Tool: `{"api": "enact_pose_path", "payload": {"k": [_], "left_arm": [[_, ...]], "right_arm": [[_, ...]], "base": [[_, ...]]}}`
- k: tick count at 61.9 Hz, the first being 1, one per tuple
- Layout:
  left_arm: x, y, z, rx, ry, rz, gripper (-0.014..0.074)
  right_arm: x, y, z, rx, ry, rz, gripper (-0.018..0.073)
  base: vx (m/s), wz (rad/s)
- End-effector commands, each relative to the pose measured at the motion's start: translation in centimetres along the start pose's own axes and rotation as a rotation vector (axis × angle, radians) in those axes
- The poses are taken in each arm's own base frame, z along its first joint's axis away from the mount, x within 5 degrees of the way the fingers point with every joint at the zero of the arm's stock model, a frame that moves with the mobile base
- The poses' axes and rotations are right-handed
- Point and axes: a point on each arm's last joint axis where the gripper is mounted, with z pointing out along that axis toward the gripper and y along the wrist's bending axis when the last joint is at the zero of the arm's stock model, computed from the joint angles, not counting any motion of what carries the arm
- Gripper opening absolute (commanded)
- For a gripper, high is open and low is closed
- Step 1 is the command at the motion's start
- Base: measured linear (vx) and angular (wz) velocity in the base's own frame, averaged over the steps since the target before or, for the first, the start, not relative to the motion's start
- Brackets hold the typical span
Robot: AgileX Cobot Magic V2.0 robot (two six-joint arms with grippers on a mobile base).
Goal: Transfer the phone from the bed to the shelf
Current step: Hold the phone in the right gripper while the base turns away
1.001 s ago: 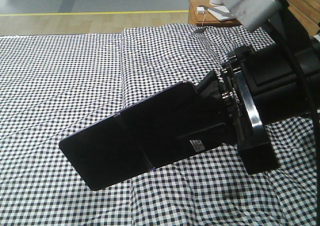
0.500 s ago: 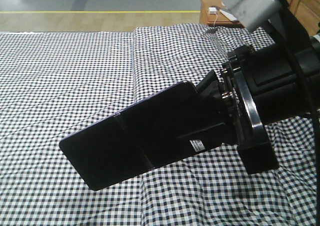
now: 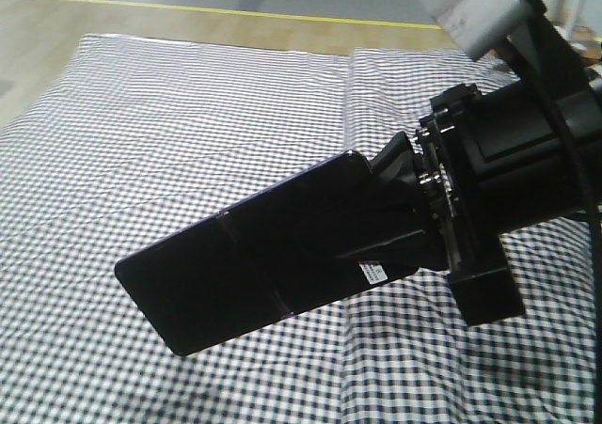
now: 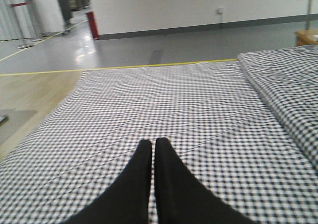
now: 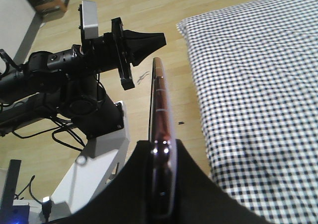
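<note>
- Front-facing view: the right end effector (image 3: 388,219) is clamped on one end of the phone (image 3: 254,259). The phone hangs in the air above the bed (image 3: 188,114), tilted, with its free end lower and pointing left.
- A small white sticker (image 3: 372,273) sits on the phone near the gripped end, and a seam crosses its middle.
- Right wrist view: the phone (image 5: 160,100) appears edge-on with a pinkish rim, pinched between the two black fingers (image 5: 198,189).
- Left wrist view: the left end effector (image 4: 152,145) has its fingers pressed together with nothing between them, above the checked bed cloth.
</note>
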Motion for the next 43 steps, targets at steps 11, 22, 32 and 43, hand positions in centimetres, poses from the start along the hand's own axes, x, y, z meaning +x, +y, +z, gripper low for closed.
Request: {"api": "enact_pose_path", "payload": {"k": [11,22,32,43], "left_arm": [[-1.48,0.16,-0.24,-0.007,-0.105,-0.014,0.0001],[-1.48,0.16,-0.24,-0.007,-0.105,-0.014,0.0001],[-1.48,0.16,-0.24,-0.007,-0.105,-0.014,0.0001],[-1.48,0.16,-0.24,-0.007,-0.105,-0.014,0.0001]], "right_arm": [[-0.98,1.7,-1.08,-0.055,-0.07,-0.018,-0.0002],[-0.98,1.7,-1.08,-0.055,-0.07,-0.018,-0.0002],[-0.99,1.7,-1.08,-0.056,-0.071,-0.019,-0.0002],[-0.99,1.7,-1.08,-0.056,-0.071,-0.019,-0.0002]], "base": [[-0.13,0.55],[-0.14,0.54],[-0.14,0.56],[-0.15,0.58]]}}
